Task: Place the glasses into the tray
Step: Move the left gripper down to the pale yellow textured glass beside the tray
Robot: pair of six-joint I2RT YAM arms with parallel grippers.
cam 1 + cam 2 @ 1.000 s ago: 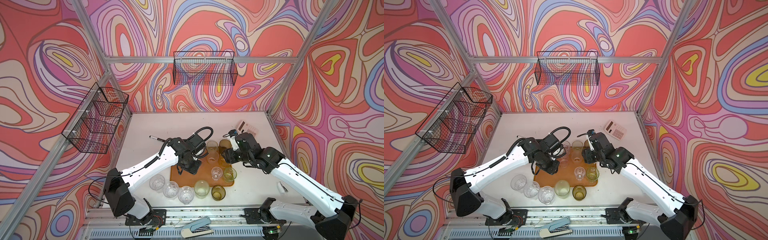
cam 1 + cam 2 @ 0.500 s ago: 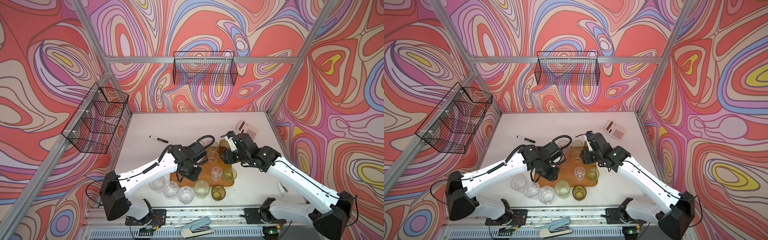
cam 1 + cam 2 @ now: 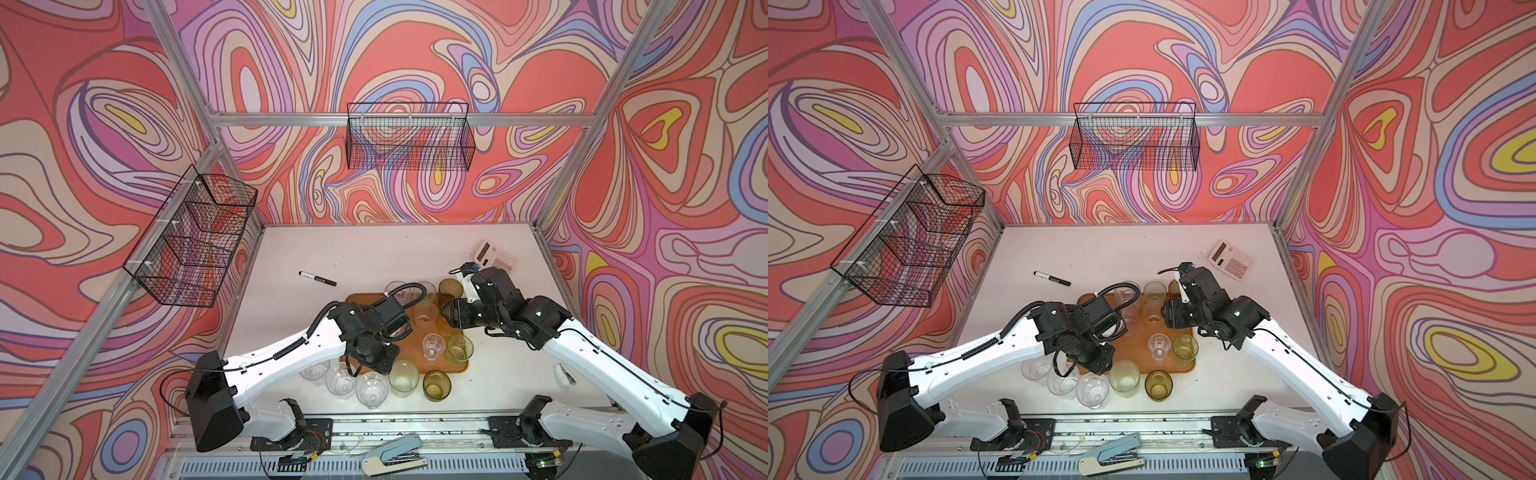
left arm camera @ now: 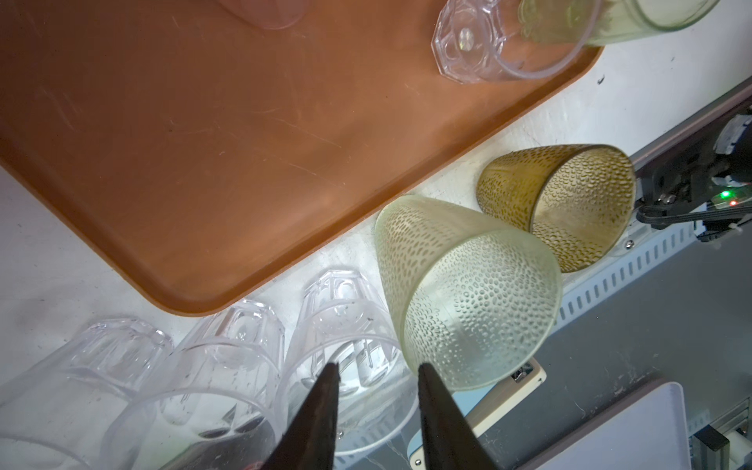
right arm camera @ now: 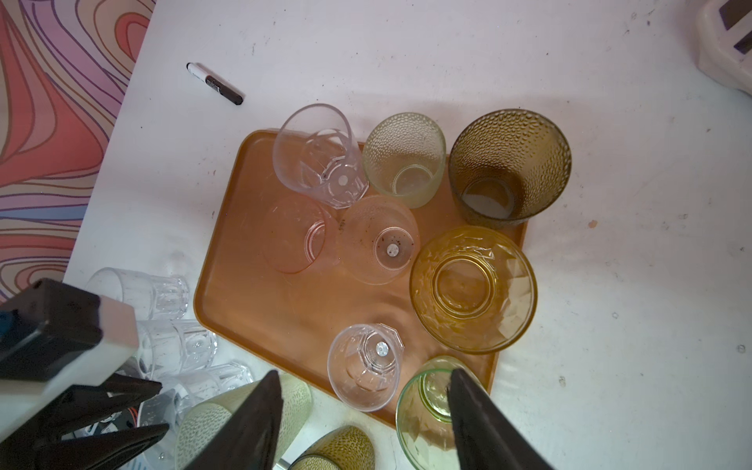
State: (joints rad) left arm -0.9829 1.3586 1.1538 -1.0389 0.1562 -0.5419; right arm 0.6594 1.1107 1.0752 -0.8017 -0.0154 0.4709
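We saw the tray [image 5: 285,317] lying flat on the white table [image 3: 365,249], near its front edge, between the two arms. Upright on it stood a clear faceted glass [image 5: 321,162], a pale green dimpled glass [image 5: 403,158], a pink glass [image 5: 297,236], a faintly tinted clear glass [image 5: 378,240], an amber-yellow glass [image 5: 472,289], a small clear glass [image 5: 366,366] and, at the near right corner, a bright green glass [image 5: 423,411]. An olive-brown glass [image 5: 508,162] stood at the far right corner, and we could not tell whether its base was wholly inside the rim. Off the tray, in a row just beside its near edge, stood three clear tumblers [image 4: 228,346], a second pale green glass [image 4: 468,293] and a second olive-brown glass [image 4: 561,203]. The left gripper [image 4: 378,366] hung over that row, above the spot where the last clear tumbler met the second pale green glass, its jaws partly spread and pinching nothing. The right gripper [image 5: 364,372] hovered above the tray's right part, its jaws spread wide and empty. A marker [image 3: 318,278] lay on the table well apart, behind the tray.
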